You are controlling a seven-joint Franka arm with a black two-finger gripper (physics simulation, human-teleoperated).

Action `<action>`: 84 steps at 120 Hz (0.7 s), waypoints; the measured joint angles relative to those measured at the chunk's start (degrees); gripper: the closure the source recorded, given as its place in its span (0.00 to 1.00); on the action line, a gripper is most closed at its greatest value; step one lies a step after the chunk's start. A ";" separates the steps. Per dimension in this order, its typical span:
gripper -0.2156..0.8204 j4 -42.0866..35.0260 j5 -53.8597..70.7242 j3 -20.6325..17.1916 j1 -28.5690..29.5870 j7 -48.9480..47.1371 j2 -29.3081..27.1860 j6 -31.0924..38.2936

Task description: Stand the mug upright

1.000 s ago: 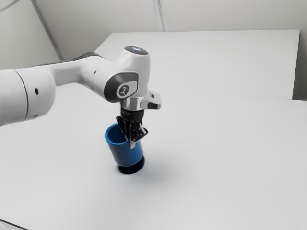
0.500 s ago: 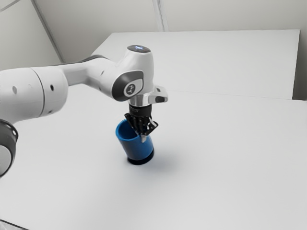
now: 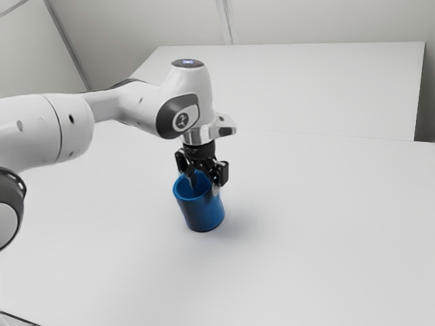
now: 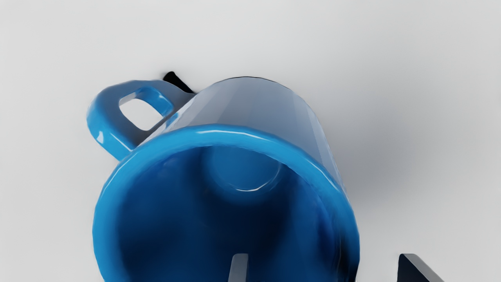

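My gripper [image 3: 204, 189] hangs over the mouth of the blue mug [image 3: 202, 210], with its 2 fingers pointing down and standing wide apart. In the wrist view 1 finger [image 4: 238, 270] is inside the mouth, and the other finger [image 4: 411, 270] is outside, beyond the wall. So the wall and part of the rim [image 4: 215, 133] lie between my 2 fingers, and I see a gap between the outer finger and the mug. I am not clamped on it.

The mug is directly below me, mouth up toward my palm, its base down at the white table [image 3: 306, 224]. I can't tell whether it leans a little. Its handle [image 4: 105, 117] sticks out on the side away from my outer finger, and a small black patch [image 4: 176, 82] shows beside the handle. A soft shadow [image 4: 375, 164] lies on the table, on my outer finger's side of the mug.
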 joint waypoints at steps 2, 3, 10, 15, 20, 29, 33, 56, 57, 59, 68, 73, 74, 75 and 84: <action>0.39 0.38 -0.05 -0.08 0.22 0.01 -0.09 -0.02; 0.39 0.58 -0.07 -0.16 0.42 0.02 -0.12 -0.02; 0.35 2.11 -0.19 -0.57 2.12 0.22 -0.23 -0.07; 0.33 3.49 -0.24 -1.22 4.08 0.55 -0.27 -0.05; 0.31 4.92 -0.28 -3.70 8.24 1.06 -0.38 -0.02; 0.29 9.00 -0.27 -5.71 13.50 2.85 -0.54 -0.18; 0.28 11.51 -0.21 -6.25 15.22 3.90 -0.27 -1.08; 0.25 19.89 0.61 -9.11 21.36 9.97 0.69 -7.91; 0.25 20.12 0.64 -9.23 21.52 10.21 0.68 -8.20; 0.24 20.65 0.69 -9.63 22.01 10.68 0.69 -8.76; 0.24 23.47 0.84 -11.38 24.18 12.67 1.23 -11.08; 0.24 26.17 0.89 -11.76 24.65 13.67 2.18 -12.51; 0.24 26.55 0.90 -11.81 24.75 13.86 2.31 -12.77; 0.24 26.88 0.91 -11.85 24.85 14.05 2.41 -13.02; 0.23 28.46 0.96 -12.03 25.56 15.65 2.76 -14.90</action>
